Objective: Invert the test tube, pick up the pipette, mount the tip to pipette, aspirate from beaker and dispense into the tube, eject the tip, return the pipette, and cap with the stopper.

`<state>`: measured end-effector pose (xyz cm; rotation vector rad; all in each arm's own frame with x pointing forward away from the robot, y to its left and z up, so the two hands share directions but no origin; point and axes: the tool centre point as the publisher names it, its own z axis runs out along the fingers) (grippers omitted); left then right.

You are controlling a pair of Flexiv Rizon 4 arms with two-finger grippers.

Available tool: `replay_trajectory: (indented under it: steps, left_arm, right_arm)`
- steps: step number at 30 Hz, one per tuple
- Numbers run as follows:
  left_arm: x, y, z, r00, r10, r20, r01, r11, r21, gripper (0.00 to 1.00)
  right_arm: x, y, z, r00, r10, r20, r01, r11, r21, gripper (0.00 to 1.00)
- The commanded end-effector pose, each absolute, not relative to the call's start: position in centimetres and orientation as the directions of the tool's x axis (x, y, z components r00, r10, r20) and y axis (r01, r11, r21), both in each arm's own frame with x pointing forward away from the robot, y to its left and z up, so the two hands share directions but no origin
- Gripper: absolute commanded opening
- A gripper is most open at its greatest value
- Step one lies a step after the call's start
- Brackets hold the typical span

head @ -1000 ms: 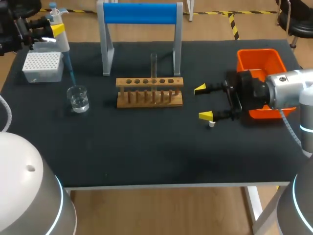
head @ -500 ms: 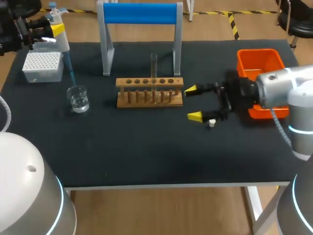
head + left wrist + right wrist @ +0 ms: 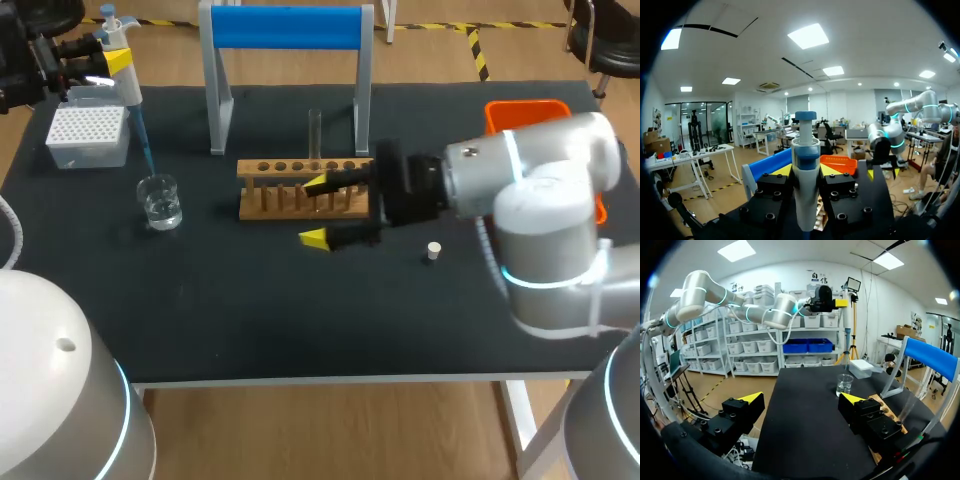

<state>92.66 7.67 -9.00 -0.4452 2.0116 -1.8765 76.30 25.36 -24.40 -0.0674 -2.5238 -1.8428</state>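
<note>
Black bench (image 3: 300, 310) underneath, carrying all that follows.

Right arm (image 3: 550, 200): in from the right, stretched to about the middle, wrist held above the bench right of the rack.

Blue-barred stand (image 3: 285, 28): upright at the far middle, behind the rack.

Orange bin (image 3: 520, 112): far right, partly hidden behind the right arm.

Wooden rack (image 3: 290, 190): middle of the bench, a row of holes along its top.

White tip box (image 3: 88, 135): far left corner, just behind the beaker.

Right hand (image 3: 317, 211): fingers spread wide, nothing between them. One yellow tip in front of the rack's face, the other in the air over the bare bench; touching the rack or not, cannot tell. Seen from the right wrist, same hand (image 3: 802, 398) wide apart and empty, with the beaker (image 3: 844, 384) ahead of it.

Left hand (image 3: 805, 170): at the far left, above the tip box, clamped from both sides on the pipette (image 3: 805, 195), held upright.

Pipette (image 3: 125, 75) from overhead: white body, blue tip (image 3: 143, 145) mounted and slanting down toward the beaker. Lower end at the beaker's rim; inside or just above, cannot tell.

Beaker (image 3: 160, 202): left of the rack, well apart from it, clear liquid at the bottom.

Test tube (image 3: 314, 135): standing upright in one of the rack's holes, right of the row's middle.

Stopper (image 3: 433, 250): small and white, alone on the bench right of the rack, near the right arm's wrist, not held.
</note>
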Motion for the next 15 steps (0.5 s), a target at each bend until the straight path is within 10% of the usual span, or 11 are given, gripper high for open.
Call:
replay_trajectory:
  steps: [1, 15]
  left_arm:
    - [92.6, 7.6, -9.0, -0.888, -0.459, -0.044, 0.012, 0.071, -0.997, 0.0]
    - [92.6, 7.6, -9.0, -0.888, -0.459, -0.044, 0.012, 0.071, -0.997, 0.0]
  right_arm:
    - [76.4, 32.2, -26.2, -0.998, 0.037, 0.044, 0.053, 0.313, 0.948, 1.0]
    - [77.1, 36.7, -27.8, -0.996, 0.093, 0.012, 0.044, 0.352, 0.935, 1.0]
